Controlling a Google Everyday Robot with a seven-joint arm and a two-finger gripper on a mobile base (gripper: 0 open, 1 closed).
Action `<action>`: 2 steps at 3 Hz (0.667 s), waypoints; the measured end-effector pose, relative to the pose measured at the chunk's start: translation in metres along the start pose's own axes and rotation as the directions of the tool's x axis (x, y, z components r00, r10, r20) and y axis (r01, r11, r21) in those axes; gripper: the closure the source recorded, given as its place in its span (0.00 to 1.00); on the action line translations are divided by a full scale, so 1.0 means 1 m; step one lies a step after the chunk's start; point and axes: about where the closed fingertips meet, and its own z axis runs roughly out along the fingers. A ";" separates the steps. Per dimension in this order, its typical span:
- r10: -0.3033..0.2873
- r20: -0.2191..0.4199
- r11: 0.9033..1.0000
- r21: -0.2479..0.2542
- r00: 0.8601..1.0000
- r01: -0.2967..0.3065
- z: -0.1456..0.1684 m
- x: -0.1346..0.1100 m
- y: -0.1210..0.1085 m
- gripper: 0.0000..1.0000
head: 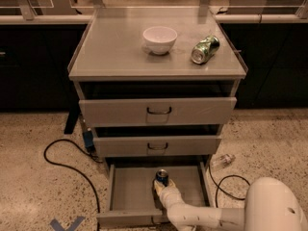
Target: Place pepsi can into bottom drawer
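The bottom drawer [127,192] stands pulled well out, and the pepsi can [162,175] is inside it, upright, near the back and about midway across. The tool [163,187] is down in the drawer too, right against the can's near side. The white arm [202,217] reaches in over the drawer's front edge from the lower right. Whether the tool is clamped on the can or has let go of it cannot be told from here.

By the look of it the task is nearly done: the can sits low in the drawer and seems to be resting on its floor. What is left, most likely, is to lift the arm clear without knocking the can over.

Up on the desk [110,47] a bowl [160,38] and a green can [204,49] on its side lie untouched. The two upper drawers [192,110] are partly open.
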 end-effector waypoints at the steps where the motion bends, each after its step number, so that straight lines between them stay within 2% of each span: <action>1: 0.000 0.000 1.000 0.000 1.000 0.000 0.000 0.000 0.000 0.36; 2: 0.000 0.000 1.000 0.000 1.000 0.000 0.000 0.000 0.000 0.11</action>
